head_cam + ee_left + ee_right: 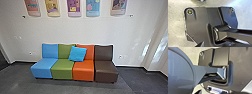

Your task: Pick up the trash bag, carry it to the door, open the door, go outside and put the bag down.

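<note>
Blue, green, orange and brown seats (83, 70) adjoin; I cannot tell either gripper's opening or hold.

Posters (74, 5) cut off above, their print blurred, orange backrest (90, 52) partly hidden

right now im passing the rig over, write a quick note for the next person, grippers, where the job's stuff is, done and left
Grippers: can't tell whether the left gripper or the right gripper is open or shut.
Job's things: can't place the trash bag or the door from here. The head camera faces an indoor wall with posters above a row of seats; the blue cushion on it isn't part of the job.
Done: can't confirm the pickup.
Left: going outside and setting the bag down; check the pickup first.
</note>
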